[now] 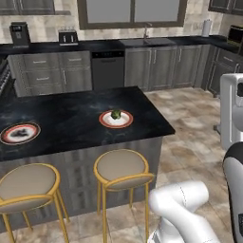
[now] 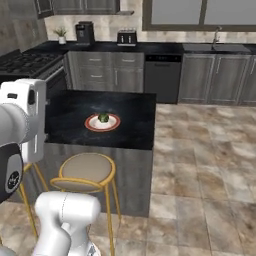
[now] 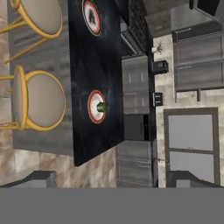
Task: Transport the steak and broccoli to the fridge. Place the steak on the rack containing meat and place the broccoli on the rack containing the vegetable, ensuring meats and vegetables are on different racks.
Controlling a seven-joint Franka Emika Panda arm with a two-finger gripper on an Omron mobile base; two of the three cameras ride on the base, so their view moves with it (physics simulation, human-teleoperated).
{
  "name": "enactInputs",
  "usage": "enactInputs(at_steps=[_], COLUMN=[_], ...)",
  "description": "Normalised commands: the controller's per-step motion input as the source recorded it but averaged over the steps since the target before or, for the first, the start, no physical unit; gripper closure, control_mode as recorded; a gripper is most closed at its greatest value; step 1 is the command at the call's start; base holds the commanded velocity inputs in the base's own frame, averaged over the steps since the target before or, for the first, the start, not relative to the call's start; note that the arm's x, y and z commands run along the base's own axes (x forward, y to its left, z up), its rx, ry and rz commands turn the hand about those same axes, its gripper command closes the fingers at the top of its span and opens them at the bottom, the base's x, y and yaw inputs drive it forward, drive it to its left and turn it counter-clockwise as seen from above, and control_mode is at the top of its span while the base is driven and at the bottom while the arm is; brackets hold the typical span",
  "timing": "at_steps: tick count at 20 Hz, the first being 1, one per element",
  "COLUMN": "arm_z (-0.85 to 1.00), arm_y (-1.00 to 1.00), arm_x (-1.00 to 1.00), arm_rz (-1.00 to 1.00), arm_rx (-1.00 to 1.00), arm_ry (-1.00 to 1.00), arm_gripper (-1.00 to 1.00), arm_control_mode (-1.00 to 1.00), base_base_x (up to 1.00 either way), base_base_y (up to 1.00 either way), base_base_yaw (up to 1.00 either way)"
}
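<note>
The broccoli (image 1: pixel 116 114) (image 2: pixel 103 118) (image 3: pixel 102 106), a small green floret, sits on a white red-rimmed plate (image 1: pixel 124 121) (image 2: pixel 113 123) (image 3: pixel 93 107) near the right end of the black island counter (image 1: pixel 71 118). On a second red-rimmed plate (image 1: pixel 7 136) (image 3: pixel 86 17) at the island's left end lies the steak (image 1: pixel 20 133) (image 3: pixel 92 16), a small flat piece that looks dark and blurred from here. My gripper (image 3: pixel 114 180) is open and empty, high above the floor and well back from the island. The fridge and its racks are out of view.
Two gold-legged stools (image 1: pixel 124 170) (image 1: pixel 28 185) stand along the island's near side. Grey cabinets, a dishwasher (image 1: pixel 108 69), a sink (image 2: pixel 215 47), a toaster (image 1: pixel 68 36) and a coffee machine (image 1: pixel 19 33) line the back wall. A stove (image 2: pixel 20 62) is left of the island. Tiled floor (image 1: pixel 194 137) lies to the right.
</note>
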Motion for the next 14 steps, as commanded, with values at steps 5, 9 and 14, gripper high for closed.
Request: enactInputs(at_steps=[5, 9, 14], arm_z=[0.0, 0.0, 0.0], arm_y=[0.0, 0.0, 0.0], arm_x=[0.0, 0.0, 0.0], arm_rz=[0.0, 0.0, 0.0], arm_rx=[0.0, 0.0, 0.0], arm_ry=[0.0, 0.0, 0.0], arm_gripper=[-1.0, -1.0, -1.0], arm_control_mode=[1.0, 1.0, 1.0], base_base_x=[1.0, 1.0, 1.0], base_base_y=[0.04, 0.21, 0.0], base_base_yaw=[0.0, 0.02, 0.36])
